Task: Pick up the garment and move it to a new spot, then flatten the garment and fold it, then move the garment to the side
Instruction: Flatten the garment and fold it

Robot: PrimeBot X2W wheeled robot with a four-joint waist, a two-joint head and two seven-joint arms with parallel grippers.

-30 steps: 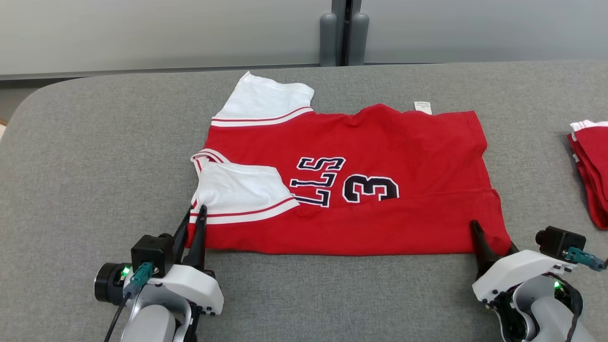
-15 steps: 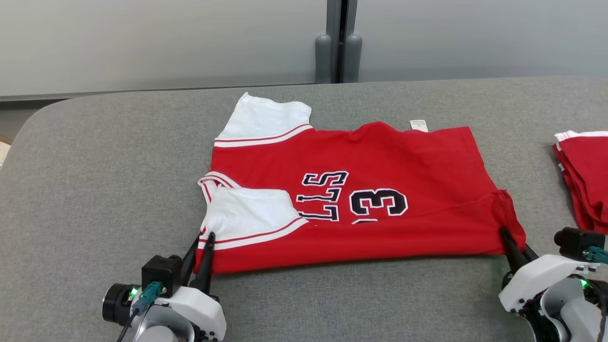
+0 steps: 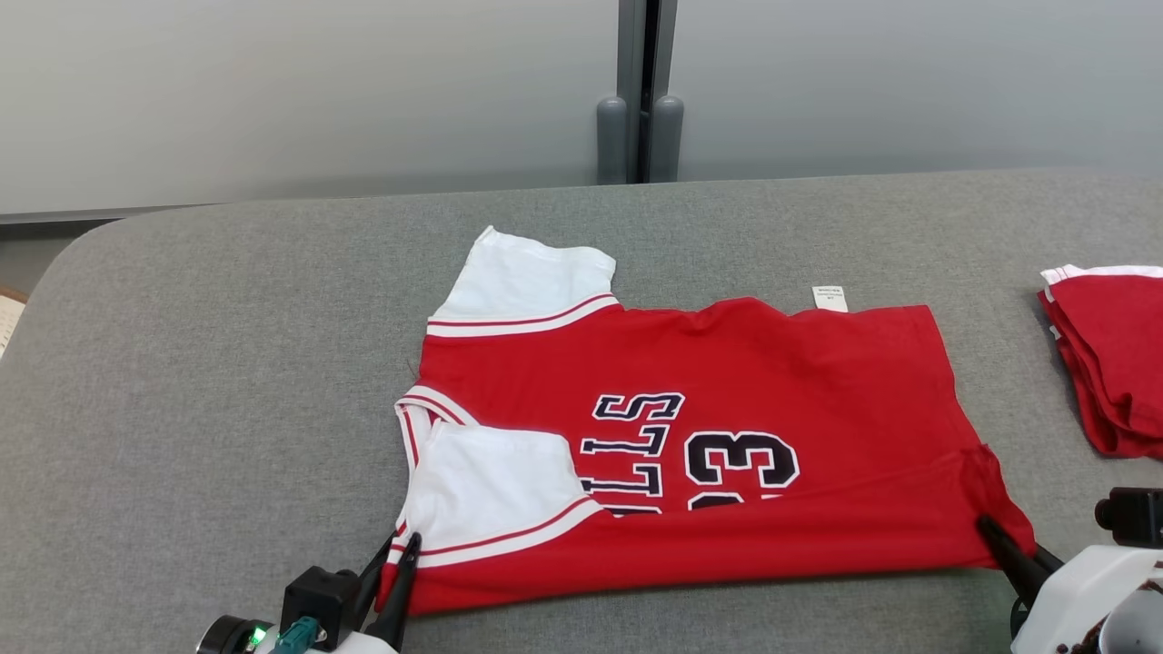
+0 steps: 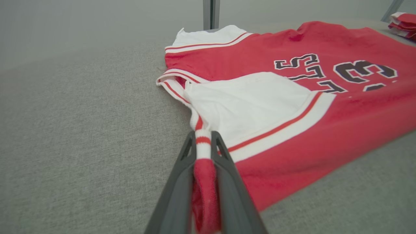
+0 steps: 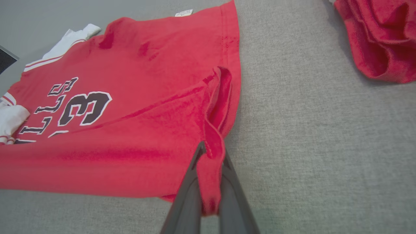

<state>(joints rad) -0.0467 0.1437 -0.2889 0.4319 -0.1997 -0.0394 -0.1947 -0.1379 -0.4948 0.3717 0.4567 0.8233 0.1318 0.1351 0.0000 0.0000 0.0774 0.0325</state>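
The garment [image 3: 727,381] is a red jersey with white sleeves and dark lettering, lying sideways on the grey table [image 3: 227,363]. Its near long edge is raised and folded over part of the lettering. My left gripper [image 3: 398,550] is shut on the near left corner by the white sleeve; the left wrist view shows red and white cloth [image 4: 203,152] pinched between the fingers. At the lower right of the head view my right gripper [image 3: 989,527] is shut on the near right hem corner. In the right wrist view the bunched red hem [image 5: 213,152] sits between its fingers.
A pile of folded red garments [image 3: 1113,354] lies at the table's right edge, also at the top right of the right wrist view as a red pile [image 5: 380,39]. A grey wall with a vertical post [image 3: 641,91] stands behind the table. A white label [image 3: 829,298] sticks out at the jersey's far edge.
The right gripper has closed on the near right hem corner. The right gripper has lifted its end of the near edge, which still covers the bottom of the lettering. The head camera has tilted, shifting the scene down.
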